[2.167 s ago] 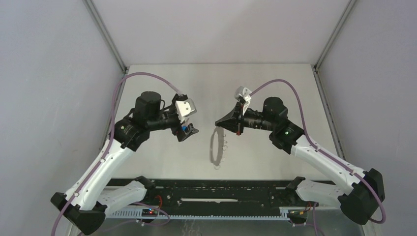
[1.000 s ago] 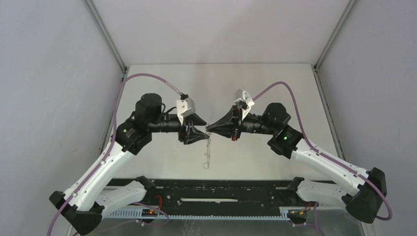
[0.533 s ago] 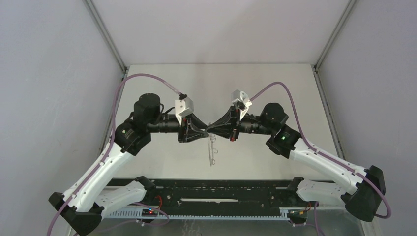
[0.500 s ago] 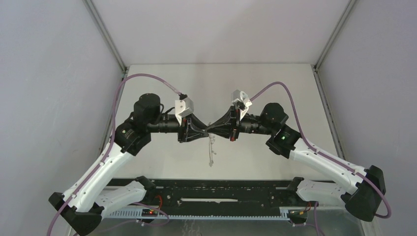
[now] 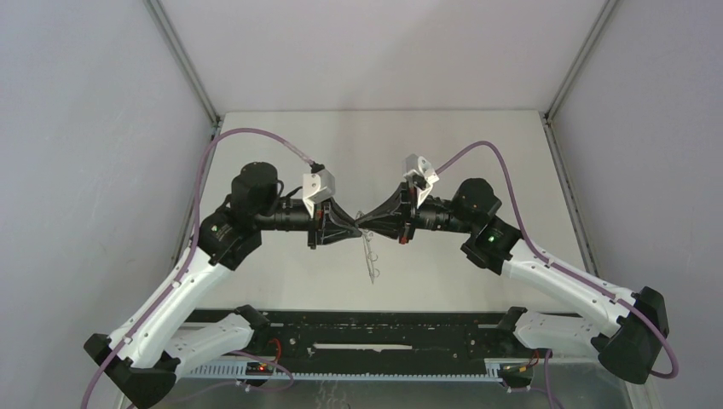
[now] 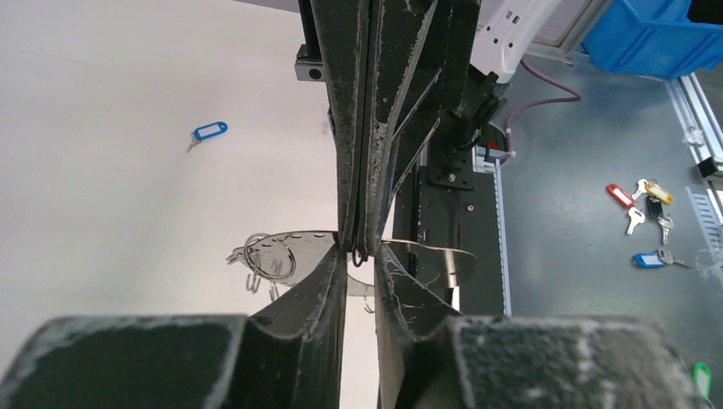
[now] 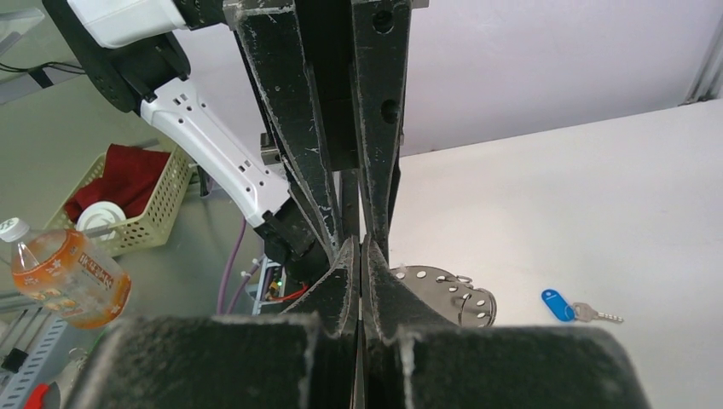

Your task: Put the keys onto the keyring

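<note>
Above the middle of the pale table point(image 5: 477, 153), the two arms meet tip to tip. The left gripper point(image 5: 351, 228) stands slightly spread, its black fingers point(image 6: 320, 285) a narrow gap apart on either side of the other gripper's tips. From that meeting point hangs the keyring point(image 7: 443, 298), a large thin grey metal hoop with small wire loops along its rim, edge-on to the top camera. The right gripper point(image 5: 367, 227) is pressed together, pinching one of the hoop's small wire loops. Two small metal keys with oblong blue plastic tags lie flat on the table, well apart from the hoop and both grippers.
</note>
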`<state>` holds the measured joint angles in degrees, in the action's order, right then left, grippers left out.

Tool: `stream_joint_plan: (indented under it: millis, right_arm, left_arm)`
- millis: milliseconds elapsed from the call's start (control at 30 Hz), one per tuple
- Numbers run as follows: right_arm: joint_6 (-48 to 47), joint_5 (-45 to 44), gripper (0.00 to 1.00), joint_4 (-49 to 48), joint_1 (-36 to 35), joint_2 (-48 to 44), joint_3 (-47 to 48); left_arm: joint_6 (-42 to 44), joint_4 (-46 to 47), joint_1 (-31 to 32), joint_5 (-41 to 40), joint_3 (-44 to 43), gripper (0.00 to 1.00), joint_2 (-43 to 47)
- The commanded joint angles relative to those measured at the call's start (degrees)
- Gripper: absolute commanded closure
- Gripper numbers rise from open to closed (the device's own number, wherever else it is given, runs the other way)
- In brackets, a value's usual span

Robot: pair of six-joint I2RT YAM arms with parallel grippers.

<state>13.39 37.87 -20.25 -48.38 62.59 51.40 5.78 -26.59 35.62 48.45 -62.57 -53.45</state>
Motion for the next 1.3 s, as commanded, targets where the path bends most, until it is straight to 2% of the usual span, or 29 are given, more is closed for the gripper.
stream_joint_plan:
  millis: [0, 133, 300, 433, 567, 600, 667, 767, 933, 967, 1033, 1167, 1267]
  right_arm:
    - [1.8, 1.0, 1.0, -4.7, -0.6, -1.2, 1.5]
    - [2.5, 1.4, 1.0, -5.5, -0.6, -1.1, 1.6]
    - [4.0, 4.2, 1.0, -6.6, -0.7, -1.1, 1.6]
    - [4.9, 6.8, 0.9, -6.8, -0.7, -0.9, 1.6]
    - [5.3, 7.8, 0.87, -6.2, -0.7, -0.8, 1.5]
    - [5.5, 7.8, 0.86, -6.3, -0.7, -0.9, 1.5]
    - [5.9, 8.0, 0.75, -6.5, -0.5, -1.0, 1.5]
    - [6.6, 9.2, 0.67, -6.7, 0.5, -2.0, 1.5]
    - [7.6, 12.0, 0.51, -5.6, 4.4, -4.7, 1.6]
    - [7.2, 12.8, 0.42, -4.9, 5.2, -5.3, 1.6]
    - [5.4, 13.7, 0.34, -2.1, 7.0, -6.7, 1.6]
    - [-0.2, 12.7, 0.34, 4.3, 9.4, -9.6, 1.6]
    - [-4.1, 12.3, 0.38, 7.1, 9.8, -10.7, 1.6]
  left_arm:
    - [-2.6, 3.5, 0.3, 1.0, 0.6, 0.82, 0.7]
    - [-2.6, 4.1, 0.2, 1.4, 0.9, 0.99, 1.1]
    - [-3.0, 4.9, 0.2, 1.2, 1.4, 1.0, 1.9]
    - [-5.3, 6.4, -0.1, 1.1, 1.3, 1.0, 2.0]
    - [-9.6, 8.8, -0.4, 2.1, 1.9, 1.0, 2.0]
    - [-11.1, 9.7, -0.6, 2.8, 2.2, 1.0, 2.0]
    - [-12.6, 11.4, -0.9, 4.3, 3.1, 1.0, 2.3]
    - [-11.8, 11.7, -1.4, 5.6, 3.7, 1.0, 2.6]
    - [-3.2, 9.0, -1.4, 4.6, 3.3, 1.0, 3.5]
    - [-1.0, 8.0, -1.4, 4.2, 2.9, 1.0, 3.5]
    - [4.1, 5.7, -1.3, 3.8, 2.1, 1.0, 3.7]
    - [18.2, 0.8, 0.4, 1.1, 1.5, 1.0, 5.2]
    - [24.2, 0.5, 1.8, -0.6, 1.9, 1.0, 6.4]
